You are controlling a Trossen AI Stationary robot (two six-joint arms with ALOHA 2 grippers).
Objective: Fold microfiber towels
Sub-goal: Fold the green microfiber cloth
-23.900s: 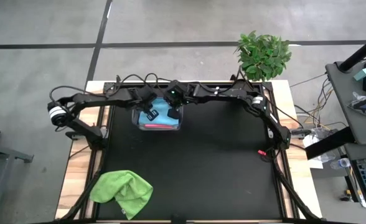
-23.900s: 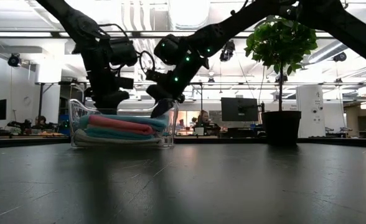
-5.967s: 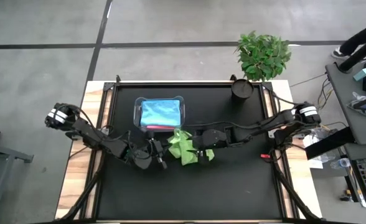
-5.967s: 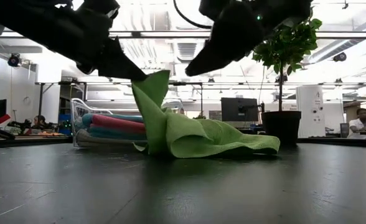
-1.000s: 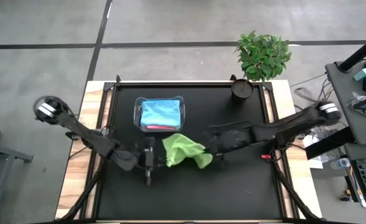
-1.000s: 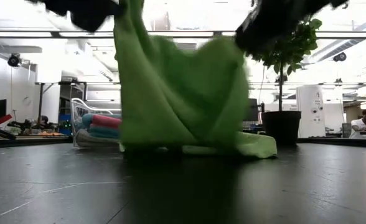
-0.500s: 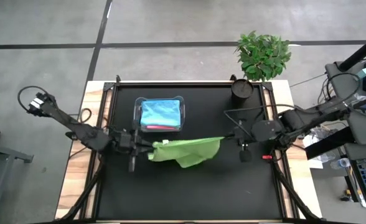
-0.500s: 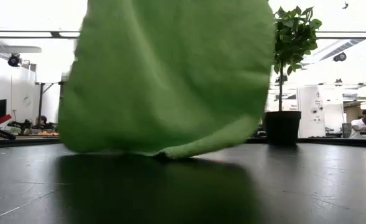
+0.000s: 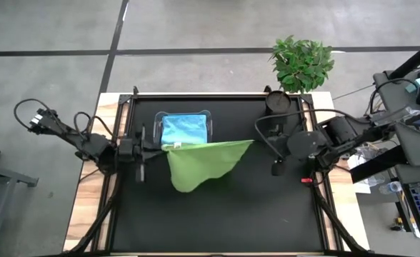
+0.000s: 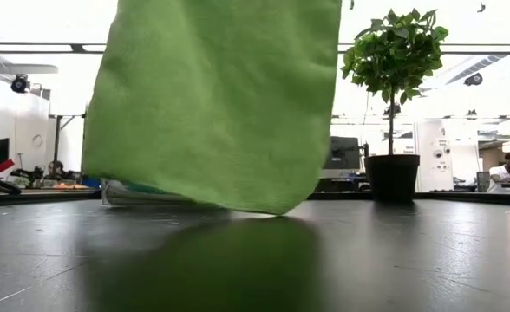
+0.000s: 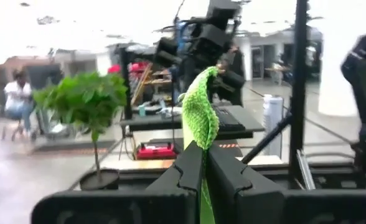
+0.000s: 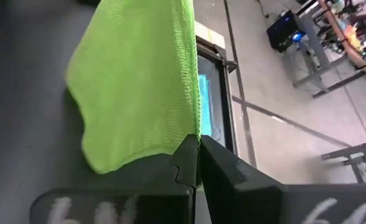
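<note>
Both grippers (image 11: 201, 163) (image 12: 198, 160) pinch the green towel (image 9: 199, 163) taut.

An open lab or workshop: monitors (image 10: 339, 152) on desks, ceiling strip lights, concrete floor (image 9: 196, 28)

My two dark fingers (image 11: 189, 171) are pressed together on the thin edge of a lime green microfiber towel (image 11: 200, 118), which stands up between them as a narrow nubbly strip. Beyond it the other dark robot arm (image 11: 201, 43) reaches toward the towel's far end. A leafy green potted plant (image 11: 86, 102) stands off to one side, with a person (image 11: 12, 99) farther back in the room.
</note>
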